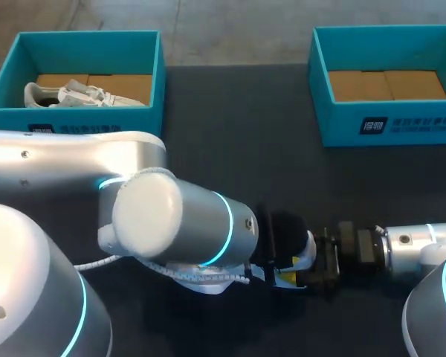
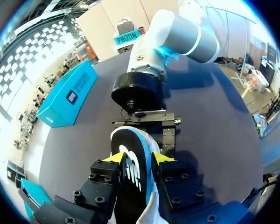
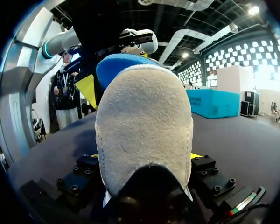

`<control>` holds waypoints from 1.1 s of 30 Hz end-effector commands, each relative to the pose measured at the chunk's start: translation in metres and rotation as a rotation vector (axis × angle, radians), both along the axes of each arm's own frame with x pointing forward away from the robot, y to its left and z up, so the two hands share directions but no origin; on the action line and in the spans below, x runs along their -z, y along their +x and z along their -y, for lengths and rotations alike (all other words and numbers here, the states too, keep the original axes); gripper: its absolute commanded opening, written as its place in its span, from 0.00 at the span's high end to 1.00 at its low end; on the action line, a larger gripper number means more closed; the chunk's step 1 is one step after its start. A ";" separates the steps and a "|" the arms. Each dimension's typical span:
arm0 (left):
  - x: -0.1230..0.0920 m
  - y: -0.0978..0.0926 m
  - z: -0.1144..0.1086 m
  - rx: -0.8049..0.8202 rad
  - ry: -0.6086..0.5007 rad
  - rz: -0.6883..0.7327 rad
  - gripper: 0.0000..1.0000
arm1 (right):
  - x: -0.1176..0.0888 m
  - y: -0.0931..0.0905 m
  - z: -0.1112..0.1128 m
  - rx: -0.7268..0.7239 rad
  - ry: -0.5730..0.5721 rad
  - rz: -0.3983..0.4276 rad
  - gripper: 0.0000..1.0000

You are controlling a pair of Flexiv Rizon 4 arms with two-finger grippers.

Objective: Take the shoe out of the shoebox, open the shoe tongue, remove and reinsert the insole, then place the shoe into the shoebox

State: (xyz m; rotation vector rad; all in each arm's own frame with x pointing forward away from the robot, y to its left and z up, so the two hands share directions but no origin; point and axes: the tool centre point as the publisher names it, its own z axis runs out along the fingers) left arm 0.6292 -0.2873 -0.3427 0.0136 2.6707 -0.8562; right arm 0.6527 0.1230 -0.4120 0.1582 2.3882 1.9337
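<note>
A pale shoe [image 3: 144, 121] with a suede heel sits low over the dark table between my two arms, and my right gripper [image 3: 144, 156] is shut on it with a finger on each side of the heel. A black insole with a blue edge [image 2: 130, 144] stands up out of the shoe. My left gripper [image 2: 137, 158] is shut on the insole, a yellow tip pressed to each face. In the head view the shoe [image 1: 303, 249] shows white between the left gripper [image 1: 279, 266] and the right gripper [image 1: 317, 260]. The insole [image 3: 123, 63] rises blue above the heel.
A teal shoebox [image 1: 154, 74] at the back left holds a second white shoe [image 1: 82, 95]. Another teal shoebox [image 1: 320, 89] at the back right shows only its cardboard floor. My left arm's large elbow [image 1: 171, 216] hangs over the table's middle front.
</note>
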 end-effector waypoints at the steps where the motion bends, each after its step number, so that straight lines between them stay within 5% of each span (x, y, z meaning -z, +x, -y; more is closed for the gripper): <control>1: 0.002 -0.003 0.006 -0.027 0.004 0.019 0.67 | 0.000 -0.001 0.000 0.003 0.000 0.001 1.00; 9: 0.000 0.000 0.001 -0.053 -0.012 0.015 1.00 | 0.000 -0.001 0.000 0.003 0.000 0.001 1.00; 33: -0.042 0.019 0.016 -0.004 -0.014 -0.175 1.00 | 0.000 -0.001 0.000 0.003 0.000 0.001 1.00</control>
